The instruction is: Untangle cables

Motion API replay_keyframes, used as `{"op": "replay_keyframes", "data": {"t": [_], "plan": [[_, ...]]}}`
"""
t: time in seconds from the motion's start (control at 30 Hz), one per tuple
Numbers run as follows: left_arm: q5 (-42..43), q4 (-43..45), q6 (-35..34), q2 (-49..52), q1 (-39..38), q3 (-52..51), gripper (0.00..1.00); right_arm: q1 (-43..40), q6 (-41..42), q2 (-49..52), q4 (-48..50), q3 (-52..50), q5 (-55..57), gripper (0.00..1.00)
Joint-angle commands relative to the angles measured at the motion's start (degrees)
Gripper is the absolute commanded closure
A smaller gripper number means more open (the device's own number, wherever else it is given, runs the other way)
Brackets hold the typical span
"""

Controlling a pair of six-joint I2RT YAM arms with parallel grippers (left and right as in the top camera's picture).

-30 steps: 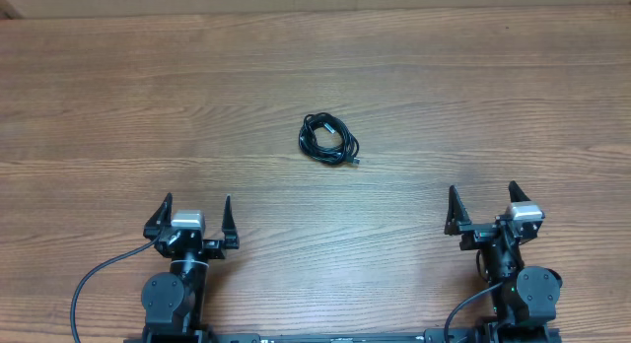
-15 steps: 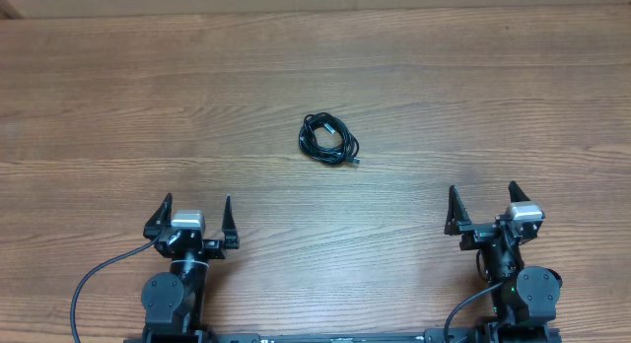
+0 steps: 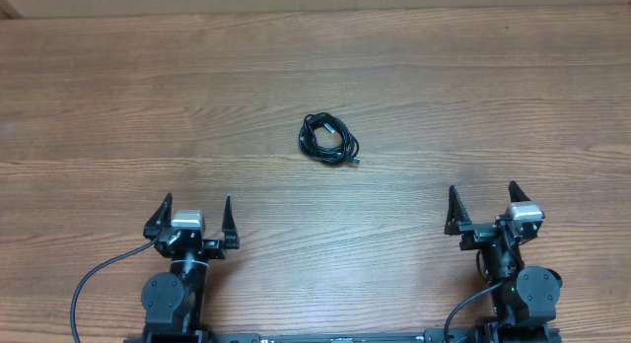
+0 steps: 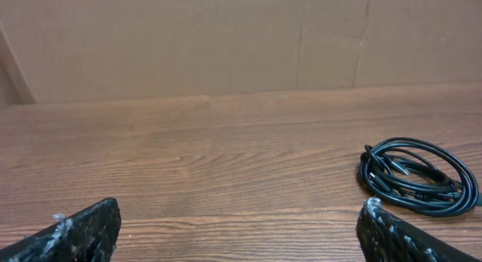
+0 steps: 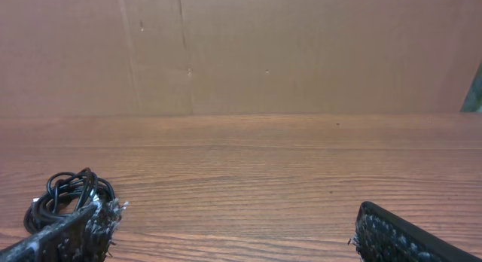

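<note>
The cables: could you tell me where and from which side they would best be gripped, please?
Probably the loose plug end poking out at the coil's near-right edge, from above: the cables lie flat in a tight coil on the table, so that tail is the freest strand.

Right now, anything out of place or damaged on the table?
Nothing stands out. The cables sit as one tangled black coil on the table, touched by nothing; that tangle is the job. Left gripper and right gripper are open and empty at the near edge. No spill or visible damage.
</note>
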Motion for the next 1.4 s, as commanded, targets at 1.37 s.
{"op": "replay_keyframes", "data": {"t": [1.37], "plan": [[15.69, 2.45, -14.43, -0.61, 0.17, -0.39, 0.00, -0.17, -0.28, -0.46, 0.33, -0.57, 0.52, 0.00]]}}
